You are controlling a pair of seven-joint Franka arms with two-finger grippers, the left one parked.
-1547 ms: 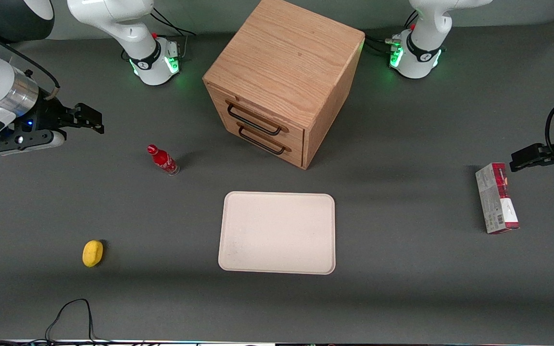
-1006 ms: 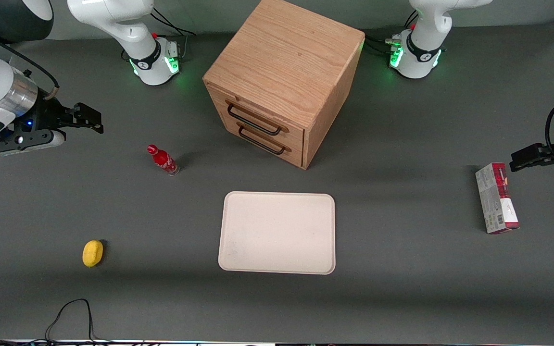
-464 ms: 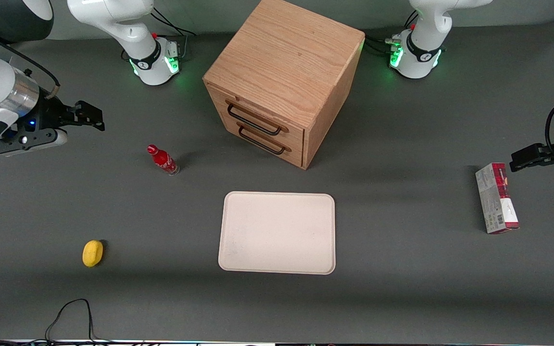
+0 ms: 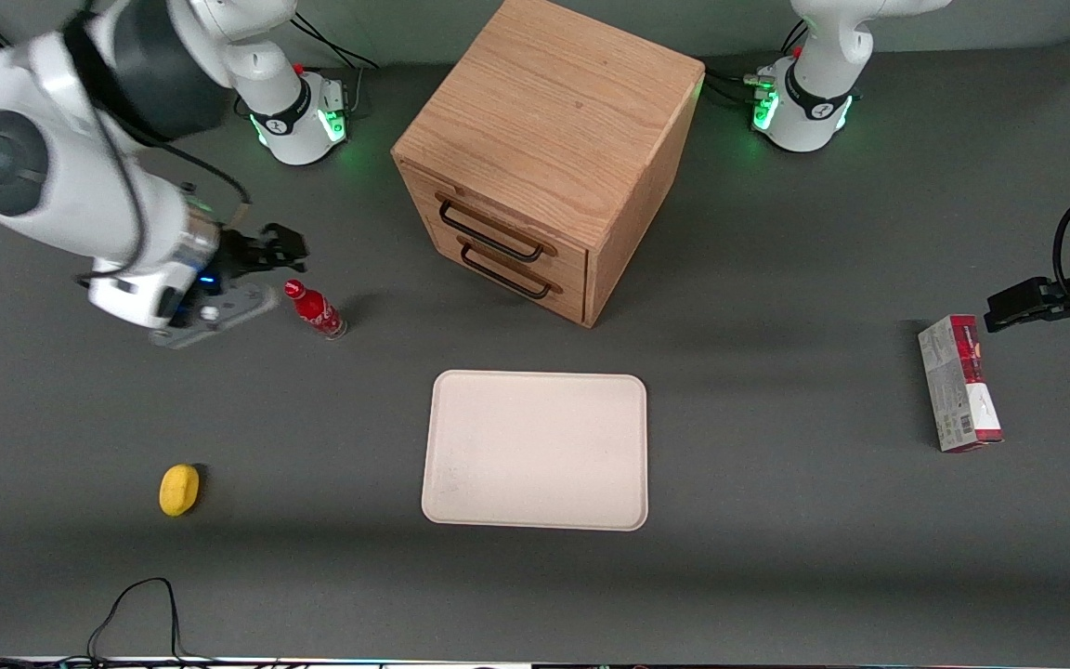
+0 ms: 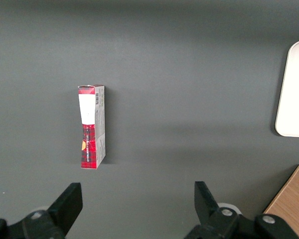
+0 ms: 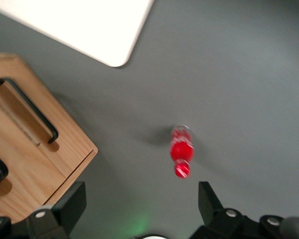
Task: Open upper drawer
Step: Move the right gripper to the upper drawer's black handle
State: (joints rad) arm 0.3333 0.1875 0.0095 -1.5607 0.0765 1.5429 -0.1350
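Two Drawers Shut, and the Arm Has Just Begun Its Approach

Half a second ago the gripper [image 4: 282, 243] hung out near the working arm's end of the table; now it has swung well in toward the middle and sits above and just beside the red bottle [image 4: 316, 310], its jaws spread wide with nothing between them. The wrist view confirms this: both fingers [image 6: 72, 201] stand far apart, with the bottle [image 6: 181, 151] showing between them and the cabinet's drawer fronts off to one side.

The upper drawer [image 4: 496, 226] is closed, flush in the oak cabinet [image 4: 554, 121], its long black handle [image 4: 489, 234] untouched. The lower drawer [image 4: 516, 269] beneath it is closed as well. The gripper is well apart from both.

By my reading, the task is at the reach stage only. The arm has covered roughly half the ground to the handle, and the standing bottle lies close to its path, so it could be knocked over. The white tray [image 4: 535, 451], yellow object [image 4: 178, 489] and carton [image 4: 959, 383] play no part.
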